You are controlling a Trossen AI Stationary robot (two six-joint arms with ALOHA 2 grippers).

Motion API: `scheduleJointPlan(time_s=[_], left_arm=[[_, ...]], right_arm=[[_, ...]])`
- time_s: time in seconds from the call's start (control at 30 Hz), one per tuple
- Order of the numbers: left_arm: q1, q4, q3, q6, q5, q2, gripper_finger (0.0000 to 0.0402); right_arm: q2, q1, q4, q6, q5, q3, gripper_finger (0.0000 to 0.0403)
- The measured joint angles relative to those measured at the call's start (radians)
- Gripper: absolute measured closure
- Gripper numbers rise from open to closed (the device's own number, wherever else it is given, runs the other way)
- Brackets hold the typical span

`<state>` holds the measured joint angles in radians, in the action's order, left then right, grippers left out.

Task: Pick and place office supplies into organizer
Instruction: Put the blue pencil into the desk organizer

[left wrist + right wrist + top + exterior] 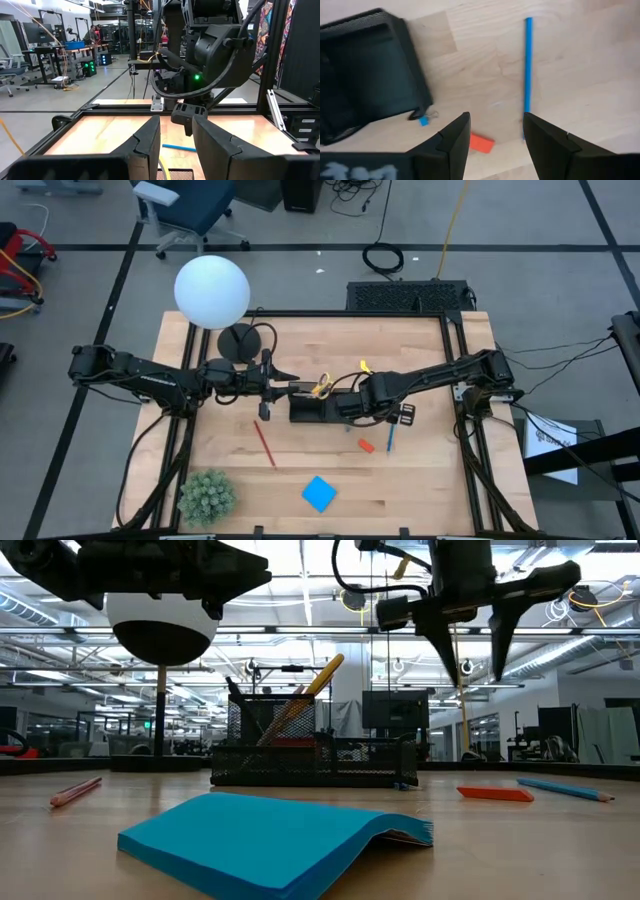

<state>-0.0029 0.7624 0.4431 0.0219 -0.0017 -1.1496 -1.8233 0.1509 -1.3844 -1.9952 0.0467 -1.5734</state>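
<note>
Nearest the low camera lies the blue note pad (pixel 275 850), flat on the table (pixel 420 480) toward its front edge, with bare wood all round it. Behind it stands the black mesh organizer (pixel 315 745) at mid-table, yellow-handled scissors (pixel 321 386) upright in its tall compartment. Right claw (pixel 492 142) hangs above the table just right of the organizer, fingers apart and empty, over the orange-red eraser (pixel 481 143) and beside the blue pencil (pixel 527 70). Left claw (pixel 176 142) hovers left of the organizer, fingers apart, holding nothing. Red pencil (pixel 265 443) lies alone front-left, well clear of the green plant (pixel 206 495) at the corner. No readable writing shows
</note>
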Motion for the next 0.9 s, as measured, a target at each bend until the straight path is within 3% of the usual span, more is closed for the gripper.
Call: scheduleJointPlan(time_s=[0.43, 0.77, 0.9], left_arm=[[0.000, 0.000, 0.000, 0.000, 0.000, 0.000, 0.0288], [0.000, 0.000, 0.000, 0.000, 0.000, 0.000, 0.0289], [0.000, 0.000, 0.000, 0.000, 0.000, 0.000, 0.0288]], right_arm=[[0.000, 0.004, -0.051, 0.021, -0.048, 0.001, 0.0232], [0.000, -0.003, 0.119, 0.260, 0.001, 0.001, 0.0232], [0.000, -0.004, 0.207, 0.519, 0.004, 0.001, 0.0232]])
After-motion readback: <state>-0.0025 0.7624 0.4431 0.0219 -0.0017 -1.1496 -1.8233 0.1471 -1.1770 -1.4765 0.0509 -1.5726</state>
